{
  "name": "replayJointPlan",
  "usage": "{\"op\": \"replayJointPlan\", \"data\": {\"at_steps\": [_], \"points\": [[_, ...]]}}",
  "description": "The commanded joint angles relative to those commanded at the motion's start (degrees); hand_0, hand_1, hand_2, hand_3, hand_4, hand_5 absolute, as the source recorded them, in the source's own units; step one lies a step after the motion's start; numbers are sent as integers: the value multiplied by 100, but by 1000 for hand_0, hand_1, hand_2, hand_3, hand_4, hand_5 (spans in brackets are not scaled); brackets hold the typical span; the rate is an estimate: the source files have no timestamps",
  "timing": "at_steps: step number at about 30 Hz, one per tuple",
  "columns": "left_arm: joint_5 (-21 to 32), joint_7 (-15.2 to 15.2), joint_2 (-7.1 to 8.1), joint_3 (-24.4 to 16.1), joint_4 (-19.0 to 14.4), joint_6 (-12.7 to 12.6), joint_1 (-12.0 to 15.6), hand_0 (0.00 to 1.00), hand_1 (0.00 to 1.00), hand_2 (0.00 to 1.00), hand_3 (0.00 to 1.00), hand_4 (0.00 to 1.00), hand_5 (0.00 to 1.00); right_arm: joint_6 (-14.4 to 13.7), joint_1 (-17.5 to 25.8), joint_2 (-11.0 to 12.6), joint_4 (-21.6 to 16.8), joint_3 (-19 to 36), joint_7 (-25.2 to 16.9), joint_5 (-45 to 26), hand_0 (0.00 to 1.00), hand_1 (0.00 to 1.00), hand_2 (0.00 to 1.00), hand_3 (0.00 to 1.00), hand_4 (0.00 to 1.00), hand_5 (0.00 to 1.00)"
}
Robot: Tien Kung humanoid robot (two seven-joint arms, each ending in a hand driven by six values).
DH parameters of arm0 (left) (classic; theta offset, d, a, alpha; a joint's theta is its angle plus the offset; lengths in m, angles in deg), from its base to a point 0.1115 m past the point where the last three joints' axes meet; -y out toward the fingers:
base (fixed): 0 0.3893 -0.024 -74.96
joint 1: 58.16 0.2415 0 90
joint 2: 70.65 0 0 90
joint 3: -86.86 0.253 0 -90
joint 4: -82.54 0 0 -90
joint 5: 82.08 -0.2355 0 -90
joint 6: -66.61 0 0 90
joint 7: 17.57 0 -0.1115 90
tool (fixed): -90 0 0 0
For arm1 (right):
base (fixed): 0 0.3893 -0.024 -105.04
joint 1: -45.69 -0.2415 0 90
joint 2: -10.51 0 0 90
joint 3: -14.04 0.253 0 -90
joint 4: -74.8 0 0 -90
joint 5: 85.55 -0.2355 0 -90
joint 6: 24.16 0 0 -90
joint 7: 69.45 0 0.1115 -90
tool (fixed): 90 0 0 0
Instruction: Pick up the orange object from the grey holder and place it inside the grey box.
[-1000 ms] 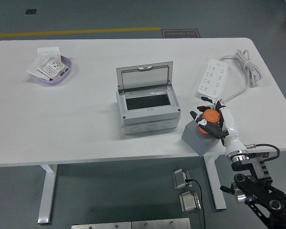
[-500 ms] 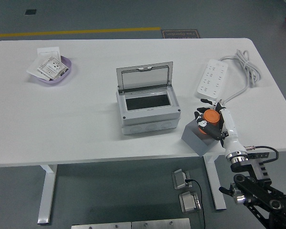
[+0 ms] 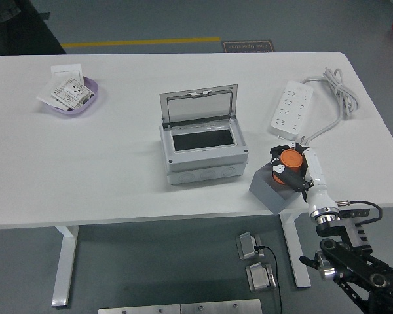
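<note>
At the near right edge of the table [image 3: 85,190], the right hand [image 3: 293,169] has its fingers curled around the orange object [image 3: 289,159], which sits at the top of the grey holder [image 3: 268,188]. I judge the grasp is just being secured. To do it well, lift straight up until clear of the holder, then carry left without tipping. Further in, the grey box [image 3: 202,154] stands with its lid [image 3: 198,104] raised, so the opening is free. Beyond lie a power strip [image 3: 290,108] and, far left, a purple bowl [image 3: 72,97]
</note>
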Motion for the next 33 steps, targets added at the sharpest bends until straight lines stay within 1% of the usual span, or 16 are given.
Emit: {"op": "replayJointPlan", "data": {"at_steps": [2,3,13,14,15,22,23,26,27,32,33], "points": [[0,55,-2,-13,-1,-22,2,699,746,724,850,737,183,-11,-12,3,-13,17,8,15,747,612,531,414,116,2],[3,75,-2,-16,-1,-30,2,698,739,721,844,738,183,-15,-18,5,-21,25,12,24,748,620,539,399,90,2],[40,173,-10,23,-5,-67,-18,690,733,703,836,735,180,-62,-144,36,-140,65,73,170,748,629,551,391,99,2],[48,174,-11,33,-4,-67,-18,690,733,703,836,735,180,-66,-155,40,-151,65,80,183,748,629,551,391,99,2],[63,169,-12,55,-2,-65,-20,687,728,703,832,736,180,-74,-177,51,-174,66,91,203,745,633,561,388,126,2],[200,91,-4,215,25,-27,-4,687,728,700,829,736,182,-164,-336,155,-341,41,199,366,742,633,563,386,137,2],[176,48,-3,191,31,-13,1,687,728,700,829,736,182,-190,-369,169,-369,27,236,425,742,633,563,386,137,2],[-170,-145,0,-159,41,25,20,687,728,700,829,736,182,-263,-488,195,-451,-30,380,667,742,633,563,386,137,2],[-293,-209,1,-284,43,39,29,687,729,699,829,737,189,-286,-537,201,-482,-54,450,783,725,612,555,372,156,2],[-799,-433,10,-818,46,92,61,687,729,699,829,737,189,-444,-787,194,-573,-157,784,1383,725,612,555,372,156,2],[-856,-457,12,-880,46,96,65,691,728,702,830,738,191,-470,-832,189,-580,-174,840,1495,489,361,466,333,162,2]]}}
